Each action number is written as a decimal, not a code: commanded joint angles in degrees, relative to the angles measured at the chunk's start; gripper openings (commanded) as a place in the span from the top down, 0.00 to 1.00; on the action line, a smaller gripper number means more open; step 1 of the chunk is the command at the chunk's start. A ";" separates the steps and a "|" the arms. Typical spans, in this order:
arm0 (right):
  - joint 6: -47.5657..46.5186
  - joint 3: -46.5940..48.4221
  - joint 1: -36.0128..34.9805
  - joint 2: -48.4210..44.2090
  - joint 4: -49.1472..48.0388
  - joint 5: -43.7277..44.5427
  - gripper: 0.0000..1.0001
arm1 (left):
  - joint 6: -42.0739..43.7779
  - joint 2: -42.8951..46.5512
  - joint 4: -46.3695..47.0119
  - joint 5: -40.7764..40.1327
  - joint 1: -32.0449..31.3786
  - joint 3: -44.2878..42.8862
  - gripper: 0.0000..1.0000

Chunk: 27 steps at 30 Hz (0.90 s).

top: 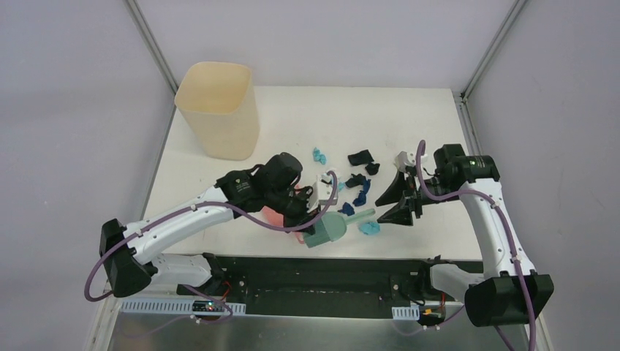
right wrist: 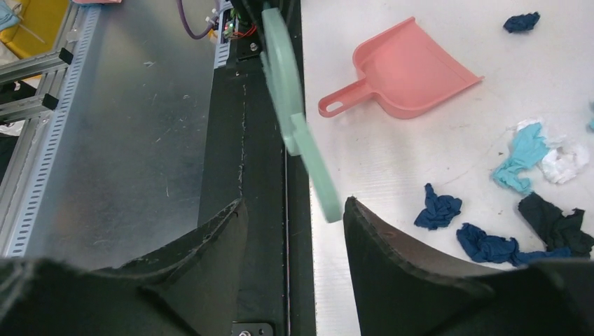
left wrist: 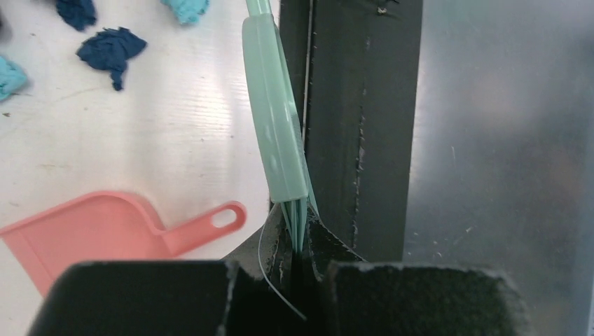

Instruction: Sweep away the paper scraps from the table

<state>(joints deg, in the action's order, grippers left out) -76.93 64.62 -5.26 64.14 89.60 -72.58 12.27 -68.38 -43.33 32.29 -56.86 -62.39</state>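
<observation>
My left gripper (top: pixel 308 212) is shut on the bristle end of the teal hand brush (top: pixel 330 228); in the left wrist view the bristles (left wrist: pixel 300 234) are pinched between the jaws and the brush body (left wrist: pixel 273 126) sticks out over the table's black front edge. My right gripper (top: pixel 398 205) is open, and in its wrist view (right wrist: pixel 294 203) the brush handle tip (right wrist: pixel 319 182) ends just ahead of the gap between the fingers. Paper scraps lie on the table (top: pixel 409 117): dark blue (top: pixel 360 197), light blue (top: pixel 369 228), black (top: pixel 362 157), another light blue (top: pixel 319 155), white (right wrist: pixel 567 159).
The pink dustpan (right wrist: pixel 406 70) lies flat on the table near my left arm, mostly hidden under it in the top view (top: pixel 274 217). A tall cream bin (top: pixel 219 110) stands at the back left. The black front edge (top: pixel 329 274) runs below the brush.
</observation>
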 commanded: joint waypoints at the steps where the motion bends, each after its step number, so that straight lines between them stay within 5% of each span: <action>1: -3.24 -1.62 -0.53 0.28 4.18 -2.09 0.45 | 3.86 -3.20 5.33 6.29 2.50 -3.17 1.00; 14: 3.35 -2.85 -0.88 3.62 -3.00 -2.44 0.45 | 4.85 -4.34 7.19 7.95 2.59 -2.76 1.00; 21: 23.61 -9.08 -1.38 -0.20 -22.70 -0.69 0.60 | 3.50 -1.97 13.26 7.79 5.48 1.26 1.00; 27: 25.44 -8.98 -2.06 -1.03 -24.09 -0.40 0.70 | 2.89 -2.58 13.68 9.78 5.93 1.32 1.00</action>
<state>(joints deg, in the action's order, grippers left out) -55.05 54.83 -6.81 64.82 70.72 -71.70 15.42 -71.77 -33.54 39.11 -51.16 -61.08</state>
